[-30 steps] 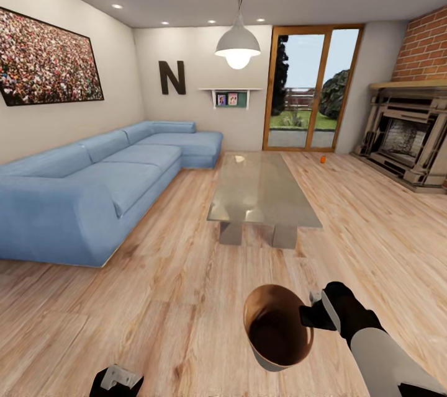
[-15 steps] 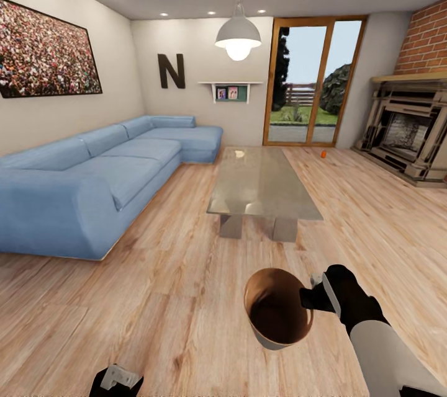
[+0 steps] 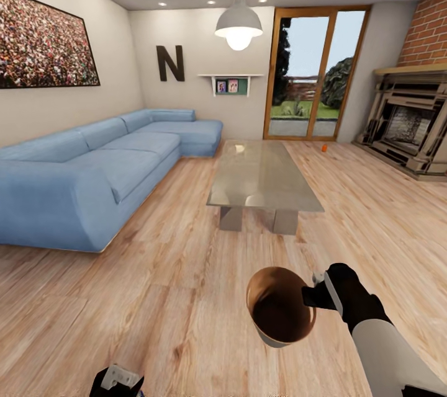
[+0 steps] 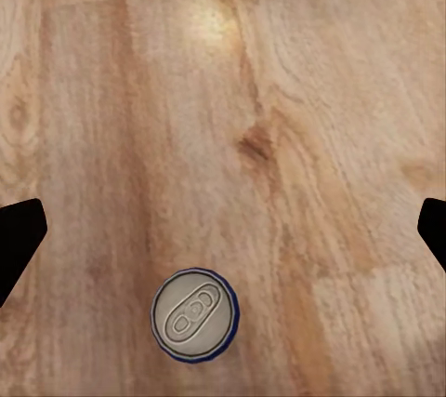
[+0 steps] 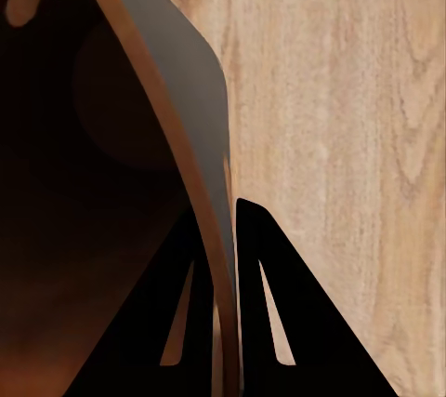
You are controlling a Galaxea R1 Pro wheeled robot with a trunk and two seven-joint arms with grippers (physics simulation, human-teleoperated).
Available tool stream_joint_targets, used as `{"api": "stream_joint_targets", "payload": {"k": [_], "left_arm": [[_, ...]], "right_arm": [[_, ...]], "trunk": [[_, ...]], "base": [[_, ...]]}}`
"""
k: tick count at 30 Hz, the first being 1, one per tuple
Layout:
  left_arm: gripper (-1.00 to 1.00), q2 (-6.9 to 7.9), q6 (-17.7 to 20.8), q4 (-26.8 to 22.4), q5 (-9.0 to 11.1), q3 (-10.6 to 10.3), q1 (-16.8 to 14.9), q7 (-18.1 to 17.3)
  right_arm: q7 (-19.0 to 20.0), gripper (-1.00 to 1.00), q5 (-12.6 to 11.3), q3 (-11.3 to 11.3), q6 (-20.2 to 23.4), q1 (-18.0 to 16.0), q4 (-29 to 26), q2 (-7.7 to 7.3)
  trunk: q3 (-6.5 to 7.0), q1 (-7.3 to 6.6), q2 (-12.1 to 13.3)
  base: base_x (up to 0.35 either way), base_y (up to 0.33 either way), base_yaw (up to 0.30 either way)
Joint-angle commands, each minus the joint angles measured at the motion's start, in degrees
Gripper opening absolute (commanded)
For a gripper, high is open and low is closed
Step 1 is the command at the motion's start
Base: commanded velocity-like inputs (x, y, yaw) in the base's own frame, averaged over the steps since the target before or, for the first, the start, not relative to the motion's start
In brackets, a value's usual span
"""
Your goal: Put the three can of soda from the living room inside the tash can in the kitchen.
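Collection step: right gripper (image 3: 318, 295) clamps trash bin (image 3: 279, 313) rim. Left gripper (image 4: 223, 230) spread wide above blue can (image 4: 194, 313) standing on wood floor (image 4: 307, 90). Next: descend, centre over it, close.

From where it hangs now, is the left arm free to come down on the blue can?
Probably yes. The left gripper is open, its fingers wide apart, and the blue can stands upright on bare wood floor below, though off-centre between the fingers, so a small shift comes first.
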Motion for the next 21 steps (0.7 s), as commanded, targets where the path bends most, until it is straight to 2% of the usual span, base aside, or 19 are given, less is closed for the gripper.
{"api": "stream_joint_targets", "payload": {"k": [1, 14, 18, 21], "left_arm": [[1.00, -0.01, -0.01, -0.03, 0.01, 0.01, 0.00, 0.00], [1.00, 0.04, 0.04, -0.02, 0.03, 0.00, 0.00, 0.00], [1.00, 0.07, 0.05, 0.00, 0.08, 0.07, 0.00, -0.02], [1.00, 0.07, 0.05, 0.00, 0.07, 0.09, 0.00, -0.05]], "right_arm": [[0.25, -1.00, -1.54, -0.03, 0.08, -0.07, 0.01, 0.02], [0.24, -1.00, -1.38, 0.25, 0.08, -0.36, 0.10, 0.34], [0.24, -1.00, -1.30, 0.99, 0.08, -0.37, 0.05, 0.61], [0.24, -1.00, -1.17, 1.79, 0.08, -0.36, 0.00, 0.49]], "trunk": [[-0.27, 0.22, -0.42], [-3.76, 3.07, -5.64], [-4.83, 3.95, -7.24], [-5.10, 3.95, -7.24]], "base": [[0.000, 0.000, 0.000], [0.000, 0.000, 0.000], [0.000, 0.000, 0.000], [0.000, 0.000, 0.000]]}}
